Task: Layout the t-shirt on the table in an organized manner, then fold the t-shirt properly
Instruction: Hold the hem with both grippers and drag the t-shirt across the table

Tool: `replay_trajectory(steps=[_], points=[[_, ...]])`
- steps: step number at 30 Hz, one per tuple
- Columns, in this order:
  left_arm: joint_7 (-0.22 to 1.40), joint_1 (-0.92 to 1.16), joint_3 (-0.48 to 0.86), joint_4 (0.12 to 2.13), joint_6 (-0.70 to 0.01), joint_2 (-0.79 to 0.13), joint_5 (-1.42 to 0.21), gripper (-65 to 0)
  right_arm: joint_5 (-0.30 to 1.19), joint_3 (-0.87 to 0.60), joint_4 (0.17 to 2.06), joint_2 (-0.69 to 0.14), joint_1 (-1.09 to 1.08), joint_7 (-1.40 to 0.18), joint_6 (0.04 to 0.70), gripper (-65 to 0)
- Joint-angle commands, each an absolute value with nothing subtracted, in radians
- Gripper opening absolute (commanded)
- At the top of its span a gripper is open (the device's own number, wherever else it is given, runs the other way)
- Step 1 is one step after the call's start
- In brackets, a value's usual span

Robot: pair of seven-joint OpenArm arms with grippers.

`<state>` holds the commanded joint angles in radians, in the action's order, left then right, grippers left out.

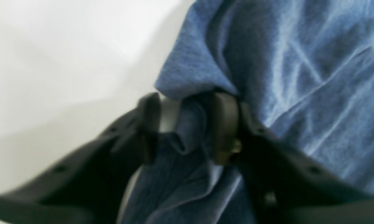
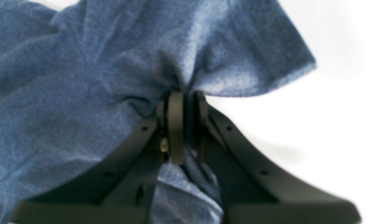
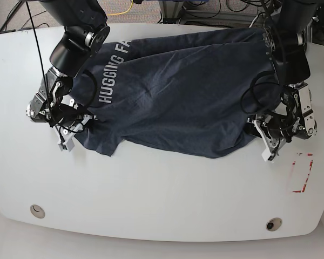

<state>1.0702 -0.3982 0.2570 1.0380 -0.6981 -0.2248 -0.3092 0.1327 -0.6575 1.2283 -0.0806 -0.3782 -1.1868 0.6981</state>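
Arms overlap the t-shirt (image 3: 173,97); red tape (image 3: 302,172) lies nearby.

Shows pale grey floor (image 3: 97,249) along the base view's bottom; at top, black cables (image 3: 203,16) and one yellow cable (image 3: 125,12), brightly lit.

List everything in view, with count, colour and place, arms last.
t-shirt: one, dark navy-grey, wrinkled, across the far half of the table
lettering: one line, white, "HUGGING FA" legible, on the shirt towards the right arm
table: one, white, under the shirt
round holes: two, near edge, one towards each side
tape mark: one, red, table's left-arm side
cables: several, mostly black, one yellow, far edge
arms: two, black, one over each side of the shirt
tools: two, dark, left and right, at the shirt
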Motion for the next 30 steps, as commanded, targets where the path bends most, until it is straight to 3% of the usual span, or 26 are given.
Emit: replay_trajectory(steps=[8,19,30], points=[[1.07,-0.398,0.26,1.04,-0.698,-0.222,-0.309,-65.0,0.133,-0.657,1.228,-0.081,-0.378,-1.187,0.698,-59.9],[1.064,-0.409,0.311,1.052,-0.698,-0.223,-0.311,-65.0,0.133,-0.657,1.23,-0.081,-0.392,-1.187,0.698,-59.9],[1.066,-0.42,0.328,1.389,-0.698,-0.226,-0.308,-65.0,0.134,-0.657,1.376,-0.084,-0.483,-1.287,0.698,-59.9]])
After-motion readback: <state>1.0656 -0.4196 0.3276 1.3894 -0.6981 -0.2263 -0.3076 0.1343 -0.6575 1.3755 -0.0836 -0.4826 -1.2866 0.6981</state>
